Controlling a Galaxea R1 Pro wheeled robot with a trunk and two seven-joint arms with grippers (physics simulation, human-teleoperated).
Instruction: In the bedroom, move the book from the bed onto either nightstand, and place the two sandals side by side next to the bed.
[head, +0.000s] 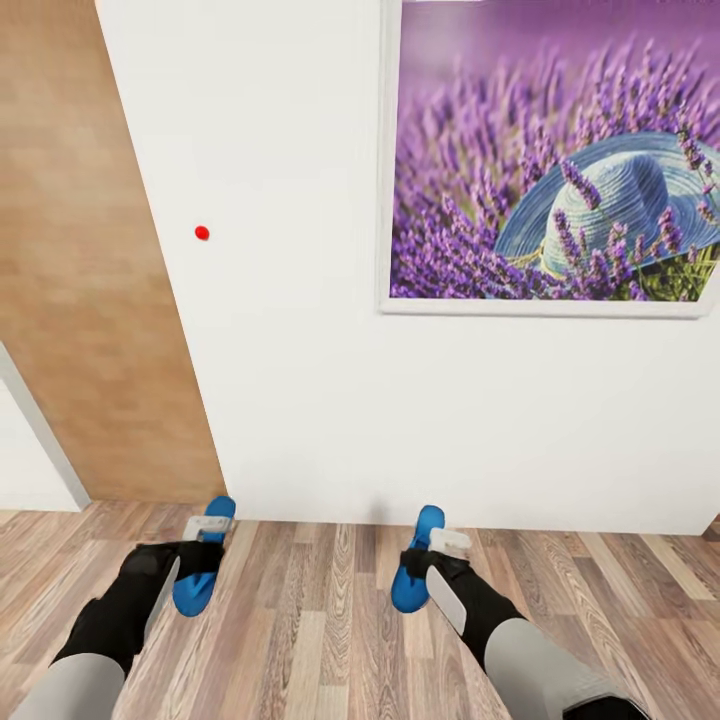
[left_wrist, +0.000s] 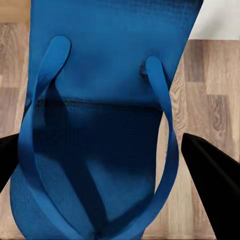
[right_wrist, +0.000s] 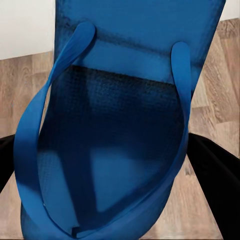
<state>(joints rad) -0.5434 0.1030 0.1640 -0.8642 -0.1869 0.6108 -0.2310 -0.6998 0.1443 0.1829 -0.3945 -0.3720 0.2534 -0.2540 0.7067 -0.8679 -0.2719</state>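
Left gripper (head: 200, 560) jaws pinching left sandal (head: 205, 570), right gripper (head: 425, 568) jaws pinching right sandal (head: 413, 575), both held above wood floor (head: 320, 620) facing white wall (head: 300, 350). Bed unseen; risk: thin soles slipping out during turn, uneven pair at drop-off

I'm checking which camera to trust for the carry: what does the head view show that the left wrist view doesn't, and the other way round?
Head view: both arms, each gripper, left and right, holding a blue sandal, the right sandal, a white wall, a lavender picture, a red dot and a wood door.
Left wrist view: the left sandal close up, its two thin straps meeting near the fingers, and its textured sole.
Both: the left sandal, the plank floor and some white wall.
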